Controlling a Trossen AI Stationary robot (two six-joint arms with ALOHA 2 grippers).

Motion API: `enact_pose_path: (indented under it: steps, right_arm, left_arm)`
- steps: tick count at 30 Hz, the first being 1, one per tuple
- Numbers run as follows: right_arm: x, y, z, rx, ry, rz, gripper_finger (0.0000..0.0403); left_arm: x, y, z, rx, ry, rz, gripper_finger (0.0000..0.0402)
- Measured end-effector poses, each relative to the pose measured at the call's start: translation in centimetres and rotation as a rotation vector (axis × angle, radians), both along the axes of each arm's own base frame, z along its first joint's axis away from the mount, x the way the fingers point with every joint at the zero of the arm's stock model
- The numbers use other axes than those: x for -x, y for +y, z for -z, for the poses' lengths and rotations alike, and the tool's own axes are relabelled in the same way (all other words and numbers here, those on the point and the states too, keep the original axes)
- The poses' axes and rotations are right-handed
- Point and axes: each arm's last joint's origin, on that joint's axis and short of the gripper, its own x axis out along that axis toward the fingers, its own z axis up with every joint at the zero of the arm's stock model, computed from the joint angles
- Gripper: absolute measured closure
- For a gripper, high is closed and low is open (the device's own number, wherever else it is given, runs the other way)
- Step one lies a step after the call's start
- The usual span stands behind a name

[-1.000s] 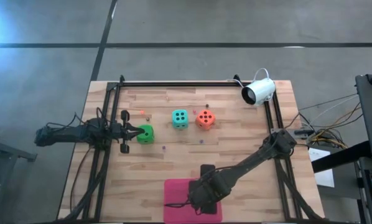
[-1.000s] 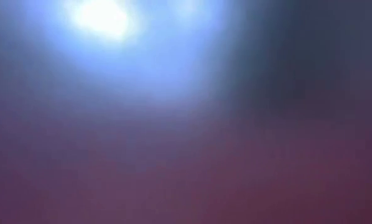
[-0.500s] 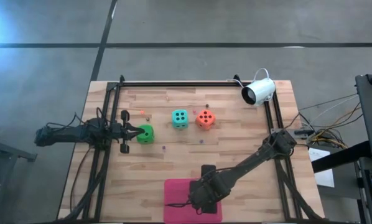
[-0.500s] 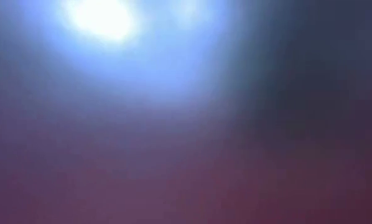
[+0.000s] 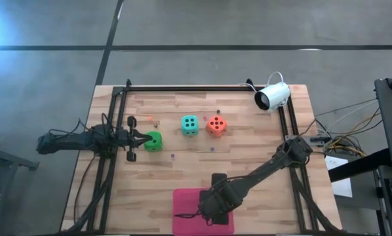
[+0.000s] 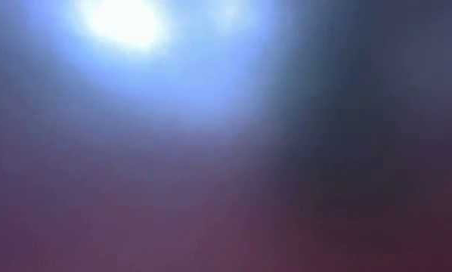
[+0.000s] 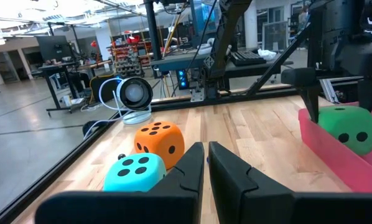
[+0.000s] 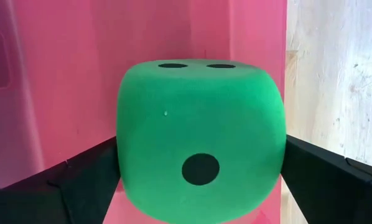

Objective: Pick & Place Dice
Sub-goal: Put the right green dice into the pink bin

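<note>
Two green dice (image 5: 154, 141) (image 8: 200, 158), one teal die (image 5: 189, 124), one orange die (image 5: 215, 124)

A teal die (image 5: 189, 124) and an orange-red die (image 5: 215, 124) sit side by side on the bench. A green die (image 5: 154, 141) sits left of them. Another green die (image 8: 200, 155) is over the pink mat, between dark fingers.
</note>
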Motion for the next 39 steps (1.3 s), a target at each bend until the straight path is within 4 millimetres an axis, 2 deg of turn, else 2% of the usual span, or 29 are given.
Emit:
enact_pose_path:
  steps: [3,10,12,18,33,39]
  right_arm:
    - [0.0,0.0,0.0,0.000,0.001,0.000,0.0015]
    - [0.1,0.0,0.0,0.006,0.006,-0.018,0.0069]
    - [0.1,0.0,0.0,0.006,0.006,-0.019,0.0064]
    - [0.0,-0.4,0.0,0.010,0.012,-0.012,0.0010]
    - [0.0,-0.5,-0.7,-0.002,-0.004,0.003,0.0003]
    - [0.5,-0.8,-2.6,-0.023,-0.040,0.003,0.0003]
  left_arm:
    - [0.0,0.0,0.0,0.000,0.000,0.000,0.0374]
    - [0.0,0.0,0.0,0.000,0.000,0.000,0.0374]
    - [0.0,0.0,0.0,0.000,0.000,0.000,0.0374]
    - [0.0,0.0,0.0,0.000,0.000,0.000,0.0374]
    - [0.0,0.0,0.0,0.000,0.000,0.000,0.0374]
    - [0.0,0.0,0.0,0.000,0.000,0.000,0.0374]
